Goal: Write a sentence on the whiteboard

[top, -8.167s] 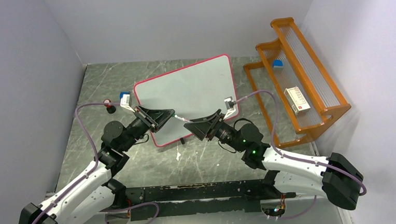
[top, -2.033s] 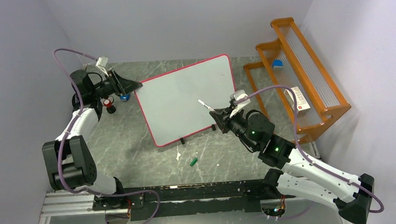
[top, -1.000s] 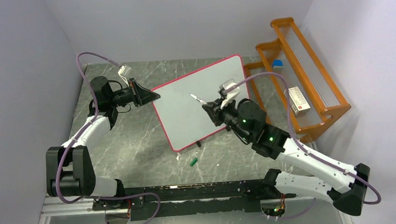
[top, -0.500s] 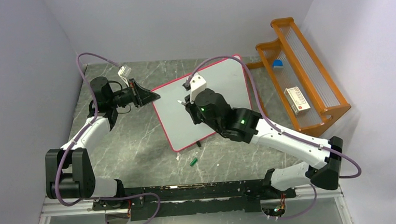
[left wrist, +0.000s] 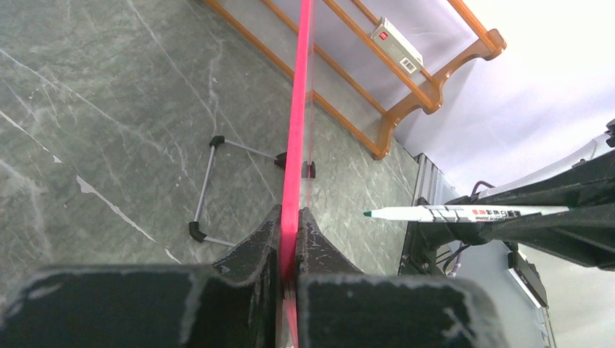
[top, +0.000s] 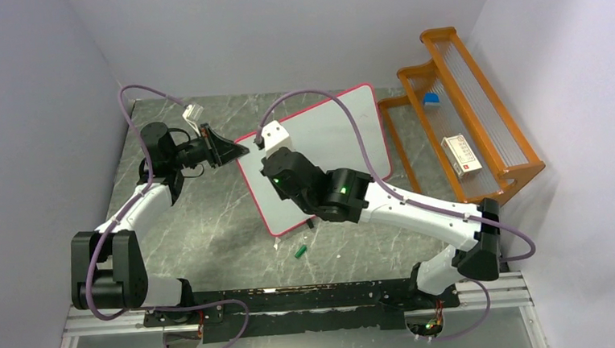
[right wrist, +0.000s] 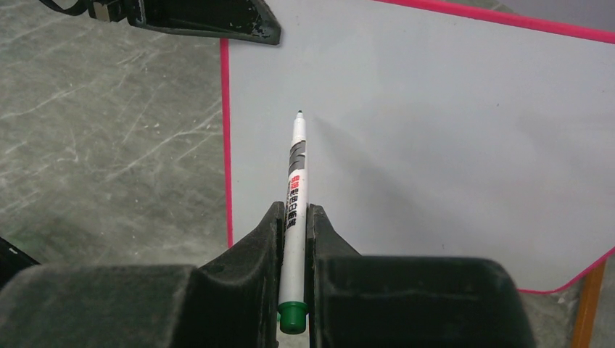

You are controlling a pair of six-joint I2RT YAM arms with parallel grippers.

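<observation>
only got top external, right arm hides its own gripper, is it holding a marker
observer: yes, the right wrist view shows the right gripper shut on an uncapped marker.
operator: tip on the board?
observer: no, the left wrist view shows a gap between the tip and the whiteboard.
operator: left grip ok?
observer: that same view shows the left gripper clamped on the board's pink edge.
</observation>
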